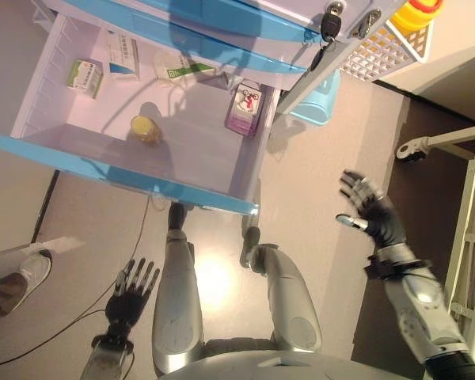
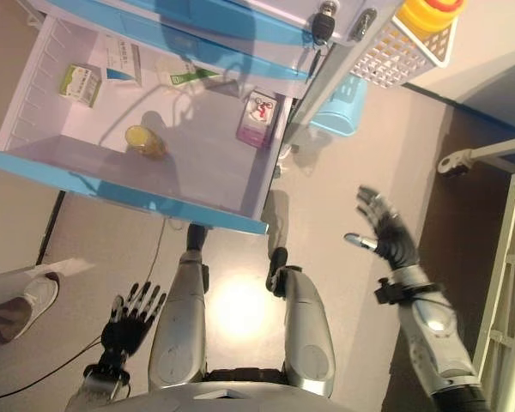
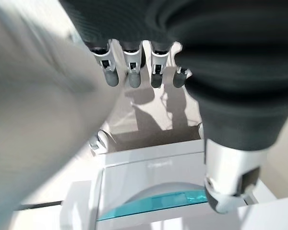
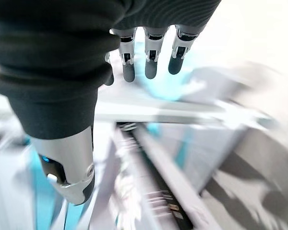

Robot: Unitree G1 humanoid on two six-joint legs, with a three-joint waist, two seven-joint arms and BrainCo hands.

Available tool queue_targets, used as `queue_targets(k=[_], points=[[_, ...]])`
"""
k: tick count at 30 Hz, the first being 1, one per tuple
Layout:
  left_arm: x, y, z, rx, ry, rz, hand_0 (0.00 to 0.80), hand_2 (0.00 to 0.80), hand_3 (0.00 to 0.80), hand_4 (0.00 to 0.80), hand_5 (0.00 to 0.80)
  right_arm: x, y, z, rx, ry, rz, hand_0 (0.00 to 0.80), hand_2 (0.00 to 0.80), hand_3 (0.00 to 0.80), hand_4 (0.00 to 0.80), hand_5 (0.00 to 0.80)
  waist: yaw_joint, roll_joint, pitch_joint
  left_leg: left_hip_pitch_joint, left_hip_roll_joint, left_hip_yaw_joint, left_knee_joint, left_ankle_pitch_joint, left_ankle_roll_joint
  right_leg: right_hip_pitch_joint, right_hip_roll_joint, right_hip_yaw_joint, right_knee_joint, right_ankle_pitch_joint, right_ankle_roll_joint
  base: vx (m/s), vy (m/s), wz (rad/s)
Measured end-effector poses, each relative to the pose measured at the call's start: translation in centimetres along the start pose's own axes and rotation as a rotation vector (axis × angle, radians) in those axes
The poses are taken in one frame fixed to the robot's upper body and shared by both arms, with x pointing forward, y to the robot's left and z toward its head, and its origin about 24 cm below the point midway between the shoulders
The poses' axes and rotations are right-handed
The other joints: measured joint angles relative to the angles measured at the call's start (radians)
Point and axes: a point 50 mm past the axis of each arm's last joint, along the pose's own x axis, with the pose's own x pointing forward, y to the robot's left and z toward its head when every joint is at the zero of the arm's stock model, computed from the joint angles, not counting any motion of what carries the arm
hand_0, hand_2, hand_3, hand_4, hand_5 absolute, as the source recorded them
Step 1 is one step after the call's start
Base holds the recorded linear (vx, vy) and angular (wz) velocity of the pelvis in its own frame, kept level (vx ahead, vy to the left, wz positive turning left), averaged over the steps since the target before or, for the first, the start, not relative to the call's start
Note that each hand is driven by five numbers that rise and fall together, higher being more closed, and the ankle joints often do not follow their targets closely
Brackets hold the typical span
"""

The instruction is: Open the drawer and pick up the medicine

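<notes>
Left eye view: both my hands released; medicine bottle [image 1: 145,128] in the open drawer [image 1: 127,178] lies ahead of left hand [image 1: 133,291], nearer than right hand [image 1: 370,210]

An open drawer [image 1: 39,146] juts from a cabinet [image 1: 245,16] at 11 o'clock in the head view. Inside it, a jar [image 1: 145,129] sits near the front edge, a packet [image 1: 245,109] at its 2 o'clock by the right wall, two boxes [image 1: 85,77] [image 1: 123,55] along the back left and a third box [image 1: 178,70] between them and the packet. Keys [image 1: 330,28] hang on the cabinet above the packet. A basket [image 1: 388,47] sits at 1 o'clock, a person's shoe [image 1: 28,273] at 8 o'clock.
</notes>
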Motion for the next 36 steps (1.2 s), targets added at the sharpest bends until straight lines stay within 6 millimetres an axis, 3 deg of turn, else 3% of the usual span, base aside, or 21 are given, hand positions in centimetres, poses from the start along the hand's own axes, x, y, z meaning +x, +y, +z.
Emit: queue_targets(k=[4, 9, 18, 28, 36], points=[[0.2, -0.9, 0.1, 0.040, 0.016, -0.065, 0.000, 0.000, 0.000, 0.000, 0.000, 1.9, -0.2, 4.4, -0.356, -0.152, 0.136, 0.000, 0.000, 0.000, 0.000, 0.000, 0.030, 0.018, 0.004, 0.067, -0.016, 0.004, -0.034, 0.004, 0.010, 0.087, -0.015, -0.016, -0.057, 0.009, 0.014, 0.049, 0.029, 0.14], [0.4, -1.3, 0.1, 0.108, 0.042, -0.085, 0.000, 0.000, 0.000, 0.000, 0.000, 3.8, 0.0, 8.2, -0.505, -0.285, 0.195, 0.000, 0.000, 0.000, 0.000, 0.000, 0.056, 0.023, 0.005, 0.114, -0.037, 0.007, -0.065, 0.003, 0.027, 0.160, -0.033, -0.032, -0.117, 0.019, 0.034, 0.039, 0.013, 0.13], [0.5, -1.3, 0.1, 0.159, 0.061, -0.073, 0.000, 0.000, 0.000, 0.000, 0.000, 6.4, 2.5, 9.6, -0.508, -0.327, 0.347, 0.000, 0.000, 0.000, 0.000, 0.000, 0.112, 0.041, 0.004, 0.158, -0.053, 0.014, -0.081, -0.004, 0.046, 0.272, -0.042, -0.080, -0.211, 0.032, 0.055, 0.039, 0.003, 0.17], [1.0, -1.5, 0.1, 0.198, 0.072, -0.056, 0.000, 0.000, 0.000, 0.000, 0.000, 9.1, 6.3, 9.2, -0.497, -0.303, 0.451, 0.000, 0.000, 0.000, 0.000, 0.000, 0.188, 0.048, 0.002, 0.162, -0.065, -0.002, -0.084, -0.004, 0.048, 0.325, -0.038, -0.107, -0.262, 0.035, 0.059, 0.019, -0.016, 0.15], [1.1, -1.4, 1.0, 0.264, 0.077, -0.048, 0.000, 0.000, 0.000, 0.000, 0.000, 12.0, 8.6, 5.1, -0.541, -0.126, 0.424, 0.000, 0.000, 0.000, 0.000, 0.000, 0.246, 0.051, 0.004, 0.164, -0.071, -0.019, -0.085, -0.003, 0.049, 0.354, -0.037, -0.136, -0.282, 0.034, 0.060, 0.005, 0.001, 0.11]])
